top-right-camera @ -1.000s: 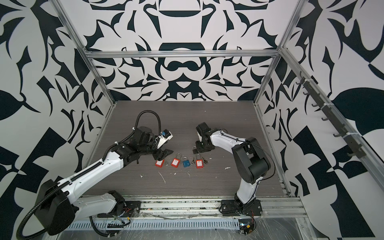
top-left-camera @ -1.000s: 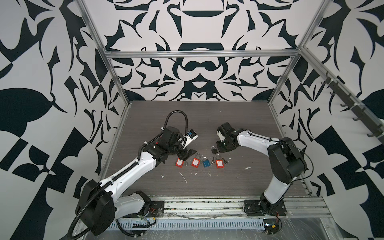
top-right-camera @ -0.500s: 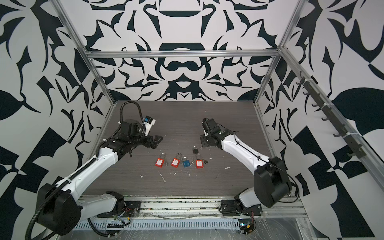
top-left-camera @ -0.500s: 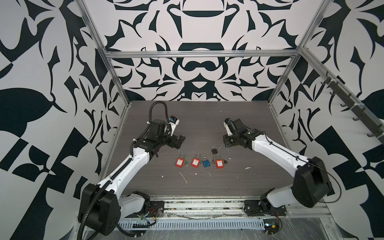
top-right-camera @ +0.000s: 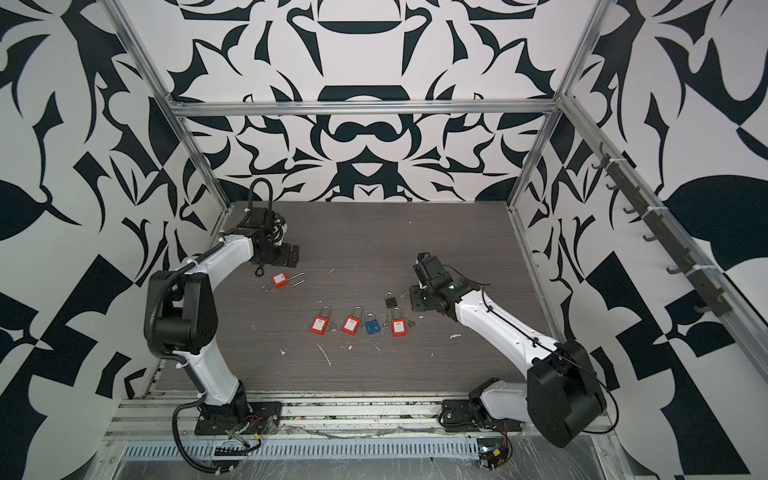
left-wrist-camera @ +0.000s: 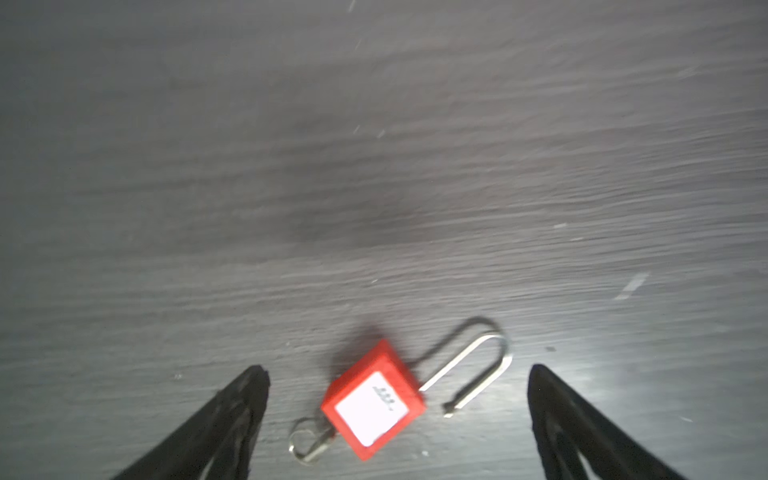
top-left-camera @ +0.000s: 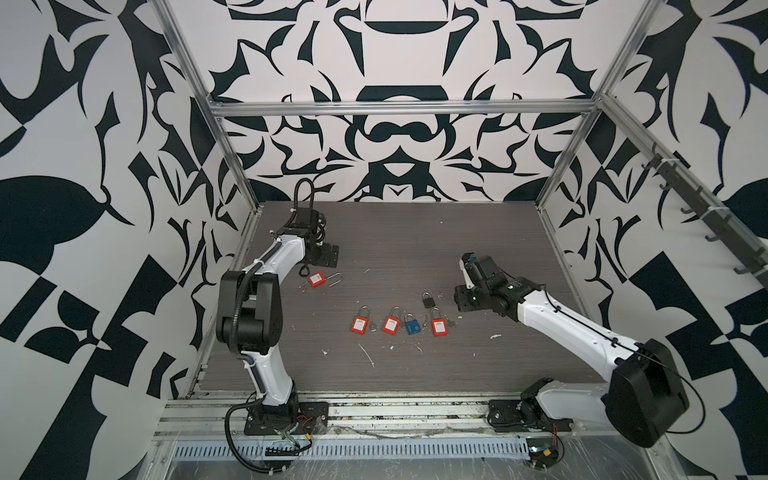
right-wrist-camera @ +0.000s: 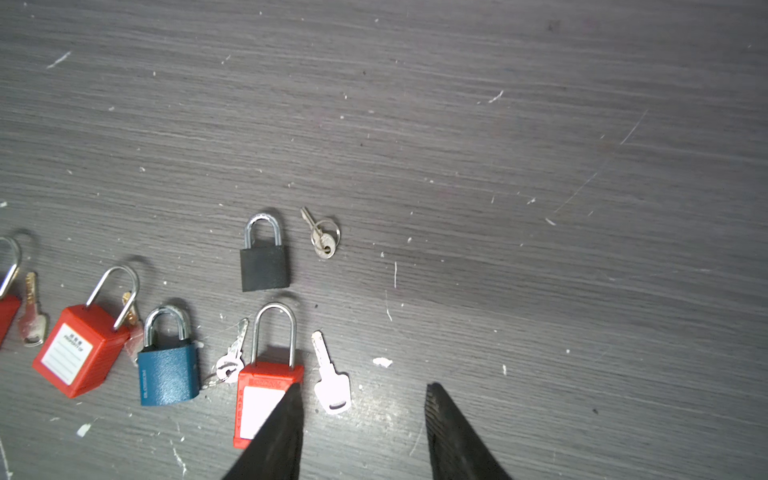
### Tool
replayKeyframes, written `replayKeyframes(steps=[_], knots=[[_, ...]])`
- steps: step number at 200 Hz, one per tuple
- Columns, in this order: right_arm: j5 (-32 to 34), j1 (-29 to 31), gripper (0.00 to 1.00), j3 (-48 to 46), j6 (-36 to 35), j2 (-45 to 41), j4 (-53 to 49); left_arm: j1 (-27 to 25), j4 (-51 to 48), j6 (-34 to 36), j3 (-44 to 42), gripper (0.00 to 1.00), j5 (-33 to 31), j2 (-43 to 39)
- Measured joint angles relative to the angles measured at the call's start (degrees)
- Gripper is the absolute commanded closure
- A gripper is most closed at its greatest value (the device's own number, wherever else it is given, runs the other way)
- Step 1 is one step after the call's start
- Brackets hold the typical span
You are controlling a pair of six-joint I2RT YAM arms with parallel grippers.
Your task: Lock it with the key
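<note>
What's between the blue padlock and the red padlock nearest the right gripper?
A small silver key on a ring lies between the blue padlock and that red padlock, clearest in the right wrist view.

1. Both top views look from high above the front edge, down and toward the back wall (top-left-camera: pixel 399 137), taking in the whole table (top-left-camera: pixel 415 232).
2. The left wrist view looks down at the table from close by; it shares the lone red lock (left-wrist-camera: pixel 374 409) with both top views.
3. The right wrist view, also close and looking down, shares the black lock (right-wrist-camera: pixel 264 266) with them.
</note>
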Motion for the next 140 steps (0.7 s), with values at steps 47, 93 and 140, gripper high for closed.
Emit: replayKeyframes(steps=[47,93,140], knots=[[-2.0,0.3,0.47,-0.3,0.5,0.1,1.5,2.1,-1.5,-0.1,0.3,0.01,3.3,4.5],[-3.4,1.2,0.47,-0.3,1.6,2.1,2.2,2.0,-1.2,-1.5,-0.5,0.01,5.4,5.0],[-4.1,2.3,0.47,-0.3,3.5,2.1,3.0,2.1,4.0,-6.4,-8.4,0.01,10.6,1.3]])
